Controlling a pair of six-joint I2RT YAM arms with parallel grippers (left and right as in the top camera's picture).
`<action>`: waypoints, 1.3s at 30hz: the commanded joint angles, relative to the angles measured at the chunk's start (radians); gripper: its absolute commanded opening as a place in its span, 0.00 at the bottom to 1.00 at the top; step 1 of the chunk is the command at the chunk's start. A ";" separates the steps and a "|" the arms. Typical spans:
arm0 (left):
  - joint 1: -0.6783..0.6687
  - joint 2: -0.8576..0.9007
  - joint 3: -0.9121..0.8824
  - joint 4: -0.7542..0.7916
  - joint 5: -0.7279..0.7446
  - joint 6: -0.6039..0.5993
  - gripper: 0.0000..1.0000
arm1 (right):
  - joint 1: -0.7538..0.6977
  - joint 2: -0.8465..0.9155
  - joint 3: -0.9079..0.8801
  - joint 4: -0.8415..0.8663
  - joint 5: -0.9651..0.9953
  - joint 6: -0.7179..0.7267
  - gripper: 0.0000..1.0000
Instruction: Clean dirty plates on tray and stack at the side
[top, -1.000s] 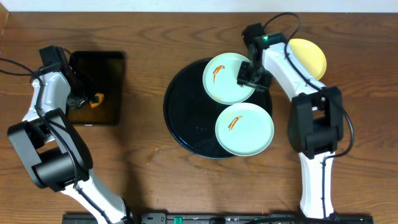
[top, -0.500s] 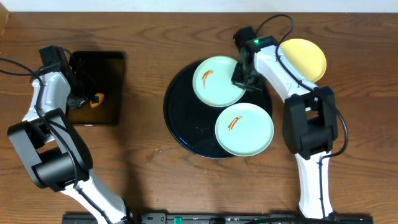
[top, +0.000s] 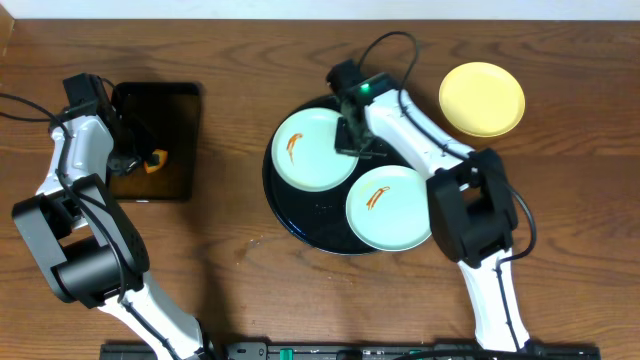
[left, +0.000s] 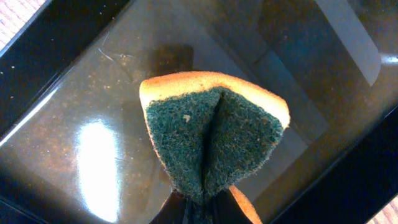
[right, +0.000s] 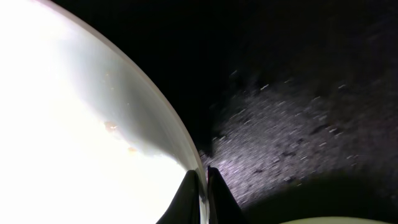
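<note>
Because the right hand (right: 200, 185) is pinched shut on just the rim of one mint plate (top: 313, 148), that plate could slip or tip and knock the second mint plate (top: 392, 207) near it on the round tray (top: 300, 222). The left hand (left: 199, 210), closed on a sponge (left: 214, 134), hangs over the small tray (top: 150, 110); the yellow plate (top: 482, 98) sits on the table (top: 240, 60).

Two plates (top: 315, 149) on the tray (top: 300, 215); third plate (top: 482, 98) lies right of it.
</note>
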 joint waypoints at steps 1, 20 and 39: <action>0.005 0.004 -0.008 -0.003 -0.008 0.007 0.08 | 0.036 0.038 0.005 0.004 0.015 -0.047 0.02; 0.005 0.004 -0.008 -0.002 -0.009 0.007 0.07 | 0.018 0.039 0.006 -0.010 -0.027 -0.342 0.01; -0.002 0.018 -0.008 0.006 -0.006 0.006 0.08 | -0.028 0.039 0.013 0.018 -0.047 -0.380 0.01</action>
